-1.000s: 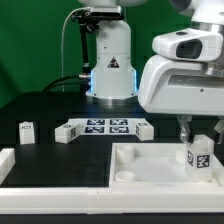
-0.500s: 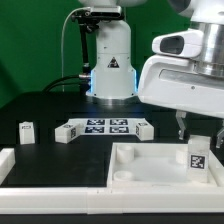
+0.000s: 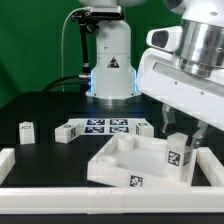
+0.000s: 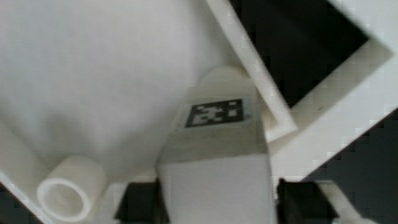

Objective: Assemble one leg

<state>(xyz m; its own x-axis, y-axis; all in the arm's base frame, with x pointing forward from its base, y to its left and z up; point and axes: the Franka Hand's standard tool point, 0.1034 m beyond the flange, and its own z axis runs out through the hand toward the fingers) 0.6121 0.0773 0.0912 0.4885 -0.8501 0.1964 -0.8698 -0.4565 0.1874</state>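
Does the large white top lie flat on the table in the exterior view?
Yes, the large white top is flat but turned, one corner pointing toward the camera, while the gripper holds the leg on it.

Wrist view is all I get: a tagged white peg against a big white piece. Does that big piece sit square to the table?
Observer: No. The exterior view shows the white top turned, one corner pointing at the camera.
Operator: Any other pegs around?
Observer: One small white block stands alone on the black table, at the exterior view's left.
Operator: Where's my peg on the top?
Observer: The leg stands upright at the top's corner on the exterior view's right, under the gripper.
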